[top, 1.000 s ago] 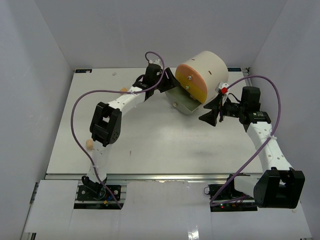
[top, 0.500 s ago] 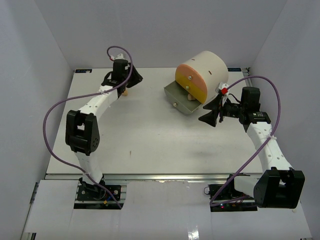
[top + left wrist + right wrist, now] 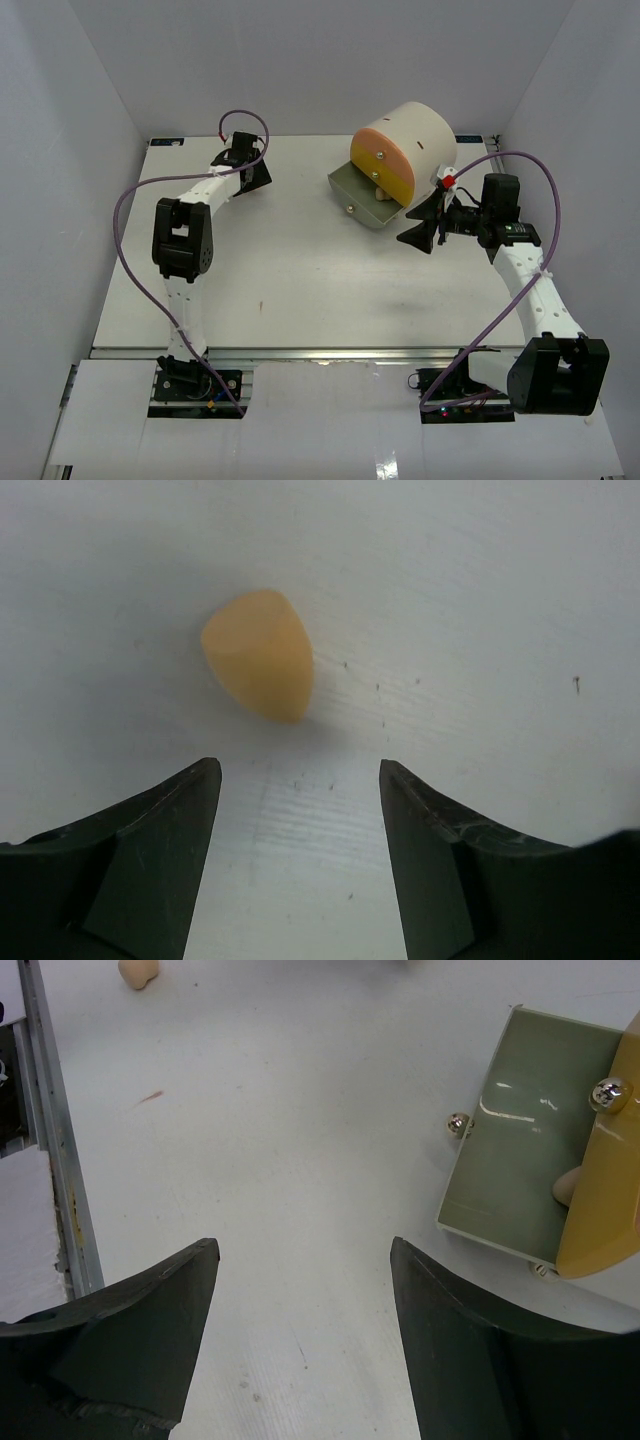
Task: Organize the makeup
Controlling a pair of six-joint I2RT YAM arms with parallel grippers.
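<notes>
A peach egg-shaped sponge (image 3: 260,655) lies on the white table just ahead of my left gripper (image 3: 300,770), which is open and empty with its jaws wide apart. From above, that gripper (image 3: 254,177) is at the far left of the table and covers the sponge. My right gripper (image 3: 305,1245) is open and empty, high over bare table right of the drawer (image 3: 520,1130). It also shows in the top view (image 3: 416,235). Another sponge (image 3: 567,1185) lies in the open drawer, and a third sponge (image 3: 138,970) lies far off. No palettes or lipsticks are in view.
The big cream cylinder (image 3: 415,135) with its orange-yellow front (image 3: 383,160) lies at the back, its grey-green drawer (image 3: 352,190) pulled open toward the middle. A metal rail (image 3: 55,1150) runs along the table's near edge. Grey walls close in three sides.
My left arm has swung from the drawer to the far left of the table and now sits over the sponge there. The right arm has not moved.
</notes>
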